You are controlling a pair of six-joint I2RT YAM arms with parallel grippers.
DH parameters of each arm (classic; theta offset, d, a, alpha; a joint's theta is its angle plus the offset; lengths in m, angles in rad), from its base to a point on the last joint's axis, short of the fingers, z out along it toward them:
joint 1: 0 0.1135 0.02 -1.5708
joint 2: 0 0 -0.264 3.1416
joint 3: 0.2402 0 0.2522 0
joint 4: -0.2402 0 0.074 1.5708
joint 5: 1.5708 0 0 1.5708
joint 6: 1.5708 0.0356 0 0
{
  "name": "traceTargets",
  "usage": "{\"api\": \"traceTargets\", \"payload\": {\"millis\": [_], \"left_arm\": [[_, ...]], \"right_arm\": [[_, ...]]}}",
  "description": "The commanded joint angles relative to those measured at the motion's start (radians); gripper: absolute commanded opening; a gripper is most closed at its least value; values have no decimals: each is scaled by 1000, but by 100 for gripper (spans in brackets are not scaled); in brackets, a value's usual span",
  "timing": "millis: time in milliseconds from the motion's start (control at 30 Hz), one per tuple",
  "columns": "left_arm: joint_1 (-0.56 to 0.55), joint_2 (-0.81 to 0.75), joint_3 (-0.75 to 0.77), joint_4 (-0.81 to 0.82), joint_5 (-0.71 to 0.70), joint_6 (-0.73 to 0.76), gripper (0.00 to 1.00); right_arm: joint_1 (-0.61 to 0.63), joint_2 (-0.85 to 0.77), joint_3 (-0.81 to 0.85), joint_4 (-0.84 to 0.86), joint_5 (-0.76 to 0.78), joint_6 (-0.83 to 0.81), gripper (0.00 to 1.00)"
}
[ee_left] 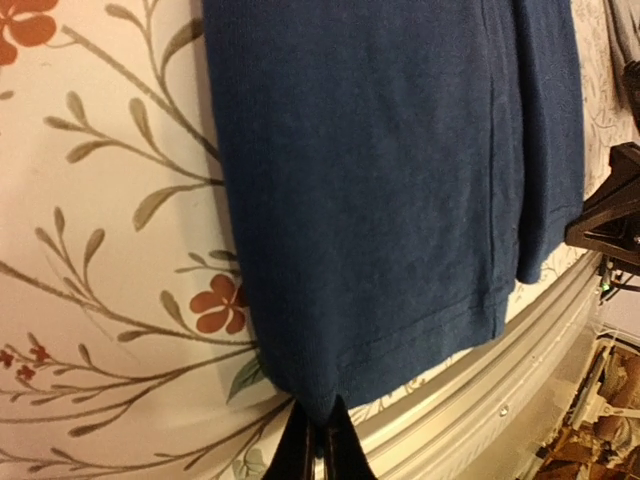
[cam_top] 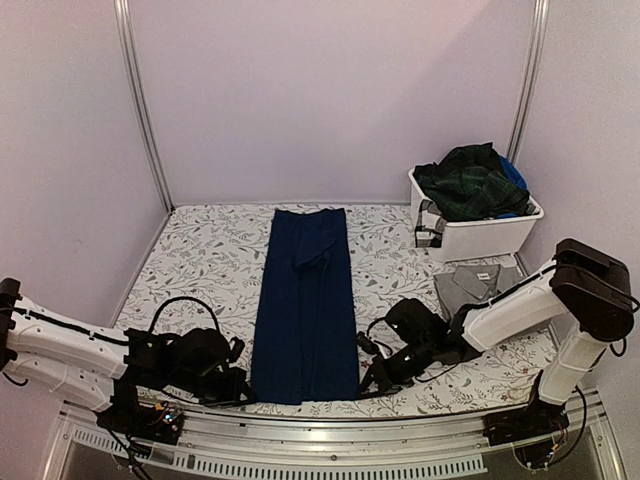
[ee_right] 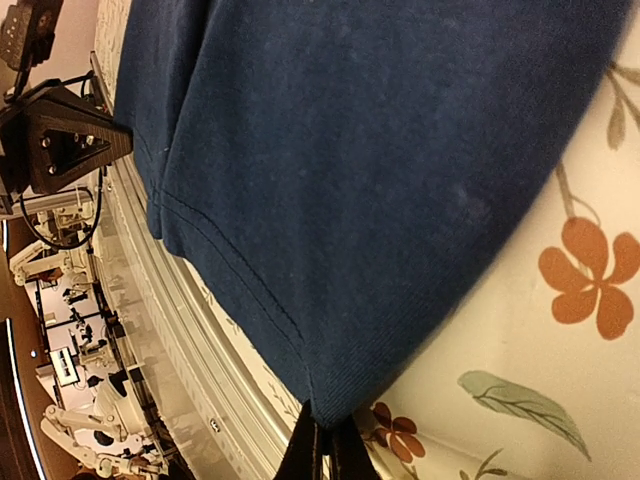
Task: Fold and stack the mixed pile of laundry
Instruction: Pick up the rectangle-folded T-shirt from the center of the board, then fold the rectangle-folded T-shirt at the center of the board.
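While both arms crouch low, left pincer (cam_top: 246,390) and right pincer (cam_top: 364,388) each pinch a near corner of navy garment (cam_top: 305,300). Long axis runs near-to-far.

The navy blue garment (cam_top: 305,305) is plain. The tabletop cloth (cam_top: 200,260) is cream with grey-green leaves and orange-red flowers. The bin (cam_top: 490,238) is white. The plaid garment (cam_top: 468,182) is dark green.

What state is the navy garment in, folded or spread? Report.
Folded lengthwise: the navy garment lies as a narrow strip, layers overlapping at its hem. The left claw and right claw pinch its near corners.
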Motion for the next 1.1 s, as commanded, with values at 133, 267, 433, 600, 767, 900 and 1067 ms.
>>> {"api": "traceTargets", "payload": {"millis": [133,267,433,600,767,900,1067], "left_arm": [[-79,-41,12,-10,41,8,0],[-52,-49,86,-57,-4,69,0],[110,-82,148,-70,20,196,0],[256,-7,224,-53,34,353,0],[399,101,294,15,54,461,0],[492,192,372,66,42,547,0],[581,321,487,120,60,635,0]], "right_arm": [[58,-63,-52,-21,1,23,0],[59,-101,-6,-74,33,4,0],[16,-141,82,-165,107,-65,0],[-93,-130,176,-205,152,-156,0],[-195,-54,286,-208,168,-251,0],[-258,29,387,-210,180,-334,0],[-333,126,489,-200,192,-390,0]]}}
